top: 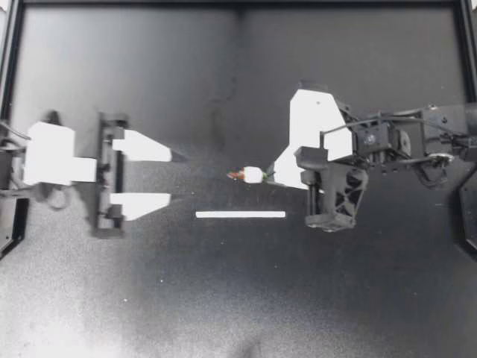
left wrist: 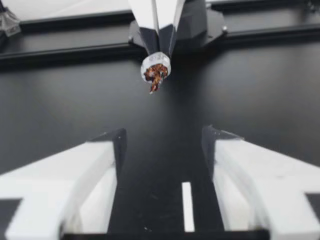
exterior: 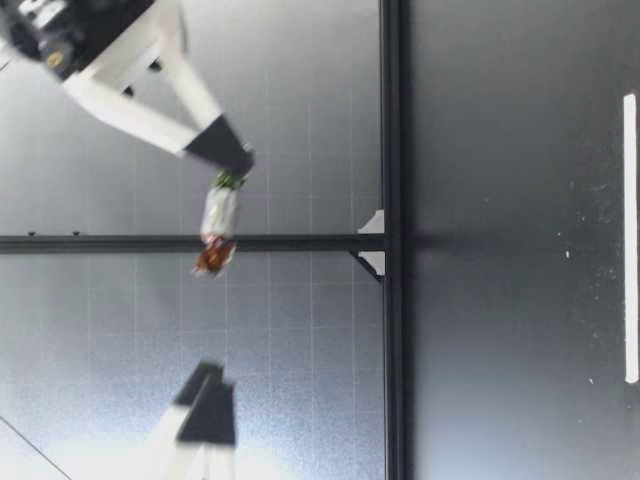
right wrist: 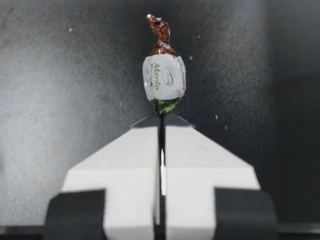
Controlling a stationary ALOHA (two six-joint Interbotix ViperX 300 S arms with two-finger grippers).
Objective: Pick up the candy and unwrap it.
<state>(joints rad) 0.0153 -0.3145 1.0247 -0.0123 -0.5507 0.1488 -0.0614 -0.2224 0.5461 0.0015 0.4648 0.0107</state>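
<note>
Candy (top: 252, 175) hangs clear above the table (top: 223, 298), its green twisted end pinched between the closed fingers of your right gripper (top: 270, 173), while your left gripper (top: 177, 177) faces it, fingers spread apart.

Lighting is soft and diffuse. In the top view the matt black worktop (top: 238, 298) is brightest on the near side by the left arm and darkens toward the far side, with fine grain across it. The white shells of the left jaws and right jaws are overexposed and their surface detail is washed out. The white strip (top: 240, 215) clips as well. In the low view, backdrop glare swallows the outline of the left jaws. In the right wrist view the candy (right wrist: 164, 77) wrapper shows small specular highlights.
</note>
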